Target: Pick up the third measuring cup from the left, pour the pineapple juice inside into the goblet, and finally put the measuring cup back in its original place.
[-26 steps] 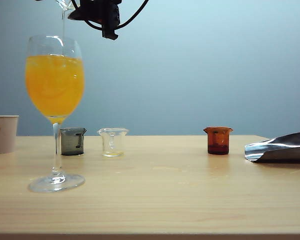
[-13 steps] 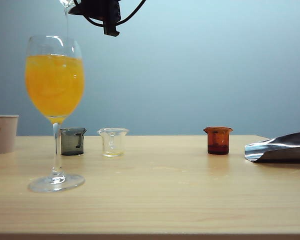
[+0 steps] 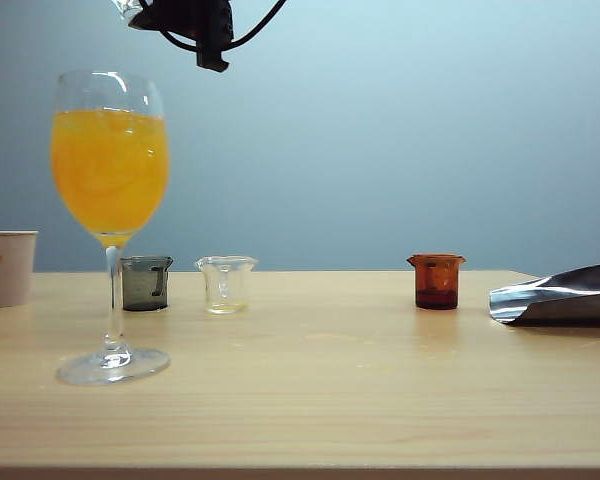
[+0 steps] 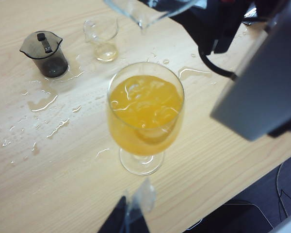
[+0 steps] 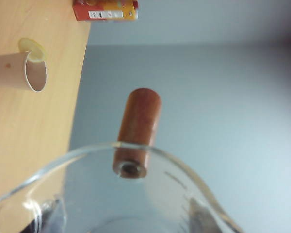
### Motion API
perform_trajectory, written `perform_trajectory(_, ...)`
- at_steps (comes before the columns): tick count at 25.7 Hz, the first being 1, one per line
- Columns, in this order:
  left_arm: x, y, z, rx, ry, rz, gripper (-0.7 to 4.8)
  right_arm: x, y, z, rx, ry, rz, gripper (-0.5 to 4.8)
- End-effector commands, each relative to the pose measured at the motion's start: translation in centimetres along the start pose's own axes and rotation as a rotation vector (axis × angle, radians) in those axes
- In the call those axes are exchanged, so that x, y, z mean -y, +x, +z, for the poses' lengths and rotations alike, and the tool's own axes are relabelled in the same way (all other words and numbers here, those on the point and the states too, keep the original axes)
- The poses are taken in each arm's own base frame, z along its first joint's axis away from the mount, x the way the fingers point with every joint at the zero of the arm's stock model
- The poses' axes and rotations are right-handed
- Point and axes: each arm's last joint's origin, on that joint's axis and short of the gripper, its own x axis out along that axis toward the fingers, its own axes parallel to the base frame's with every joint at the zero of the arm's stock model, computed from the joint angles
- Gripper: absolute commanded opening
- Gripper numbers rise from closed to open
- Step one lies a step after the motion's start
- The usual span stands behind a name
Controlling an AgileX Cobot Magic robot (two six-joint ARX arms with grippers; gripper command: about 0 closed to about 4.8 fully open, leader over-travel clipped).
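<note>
The right gripper (image 3: 195, 20) hangs at the top edge of the exterior view, above and a little right of the goblet (image 3: 110, 160), pinching the third measuring cup (image 3: 130, 10), whose clear rim pokes out at the upper left of the frame. In the right wrist view that cup (image 5: 121, 194) fills the lower half: clear glass, curved rim, faint printed graduation lines on the wall, and a short reddish-brown stub handle (image 5: 138, 131) sticking out from the rim. In the left wrist view the cup's pouring lip (image 4: 145, 12) sits at the top centre, tilted toward the goblet's mouth.

The goblet stands on the table (image 3: 380, 400) at the left of the exterior view, its bowl full of orange liquid (image 3: 110, 170).

The left gripper (image 4: 128, 218) shows at the bottom edge of its own view; its tips are pressed together.
</note>
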Motion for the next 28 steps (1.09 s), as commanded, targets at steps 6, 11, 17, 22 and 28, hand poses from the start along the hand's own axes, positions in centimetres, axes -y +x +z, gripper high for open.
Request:
perform_trajectory(6,0.0,-0.2,0.1,0.014,-0.002,0.002,-0.05,1.4,-0.3,-0.6,-0.134,0.635,-0.139,1.07)
perform_trajectory(11,0.0,-0.2,0.1,0.014,-0.002,0.002,-0.05,2.3,-0.8,-2.4,-0.271,0.971,-0.321,1.07)
perform_trajectory(17,0.0,-0.2,0.1,0.014,-0.002,0.002,-0.05,1.8,-1.7,-6.4,-0.436,1.32,-0.525,1.07)
perform_trajectory(22,0.0,-0.2,0.1,0.014,-0.002,0.002,-0.05,-0.9,-3.3,-9.2,-0.526,1.432,-0.565,1.07)
perform_trajectory(28,0.0,-0.2,0.2,0.016,-0.002,0.002,-0.05,-7.0,-4.3,-10.8,-0.602,1.525,-0.416,1.07)
